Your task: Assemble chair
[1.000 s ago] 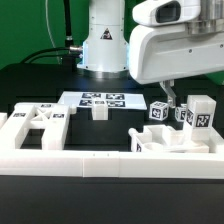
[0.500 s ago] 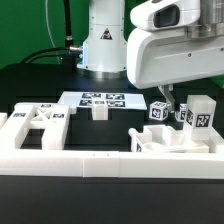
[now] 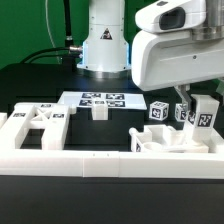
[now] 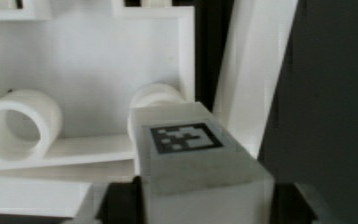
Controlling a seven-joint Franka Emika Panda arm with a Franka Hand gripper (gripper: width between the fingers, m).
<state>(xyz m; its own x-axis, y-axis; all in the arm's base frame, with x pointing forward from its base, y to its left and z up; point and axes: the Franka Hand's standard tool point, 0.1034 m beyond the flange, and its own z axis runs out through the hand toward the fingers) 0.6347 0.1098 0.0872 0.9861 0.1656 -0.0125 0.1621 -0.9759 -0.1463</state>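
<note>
White chair parts lie on the black table. My gripper (image 3: 196,103) hangs at the exterior view's right, down at a tall tagged white post. In the wrist view a square-ended white post (image 4: 202,150) with a marker tag on its face fills the gap of the gripper (image 4: 211,205), with a dark finger (image 4: 149,203) pressed against each side. In the exterior view this looks like the tall post (image 3: 205,116). Two small tagged cubes lie behind it, to the left. A flat slab with cut-outs (image 3: 35,125) lies at the exterior view's left.
The marker board (image 3: 103,99) lies at the back middle with a small white block (image 3: 99,111) in front of it. A long low white border wall (image 3: 70,160) runs along the front. A white part with a ring (image 4: 25,125) sits next to the held post. The robot base (image 3: 105,40) stands behind.
The gripper has hardly moved from its place at the tall post, and its fingers have come together on it.
</note>
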